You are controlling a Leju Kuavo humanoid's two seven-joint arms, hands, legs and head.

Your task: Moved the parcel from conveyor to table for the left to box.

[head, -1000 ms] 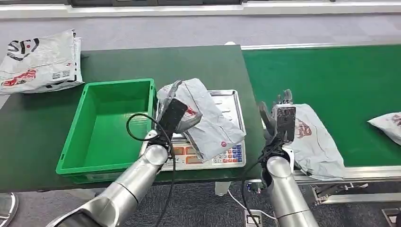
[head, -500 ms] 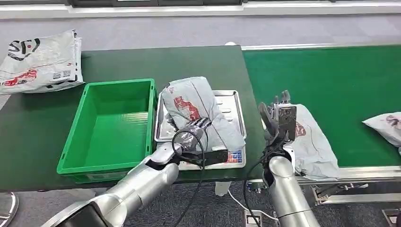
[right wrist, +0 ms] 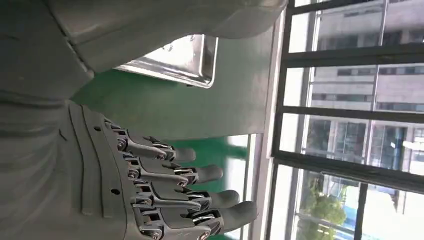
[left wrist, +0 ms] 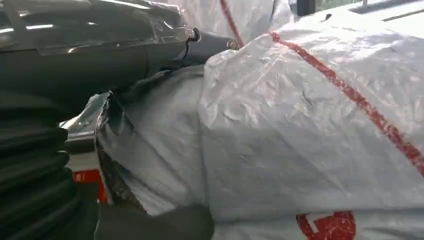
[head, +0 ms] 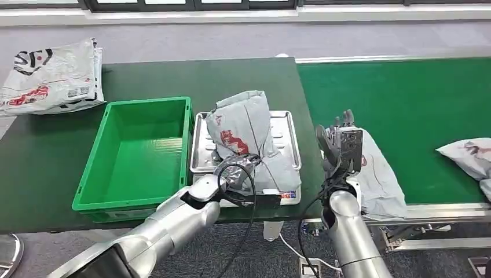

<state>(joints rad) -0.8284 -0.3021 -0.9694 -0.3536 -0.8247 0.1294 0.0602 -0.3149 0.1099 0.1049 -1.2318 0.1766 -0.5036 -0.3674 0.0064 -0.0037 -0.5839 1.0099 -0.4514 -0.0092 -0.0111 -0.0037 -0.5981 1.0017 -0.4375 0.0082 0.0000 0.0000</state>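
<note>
The left hand (head: 234, 174) grips the crumpled grey plastic parcel with red print (head: 246, 130), which stands on the silver scale tray (head: 285, 136) on the dark green bench (head: 231, 75). The right hand (head: 341, 139) hovers with its fingers (right wrist: 200, 175) spread, holding nothing, beside another grey parcel (head: 379, 179) on the green conveyor (head: 405, 98).

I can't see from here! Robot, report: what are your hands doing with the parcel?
Left robot hand grips parcel on scale tray. Right robot hand open, beside another parcel on conveyor. Green box unobstructed.
</note>
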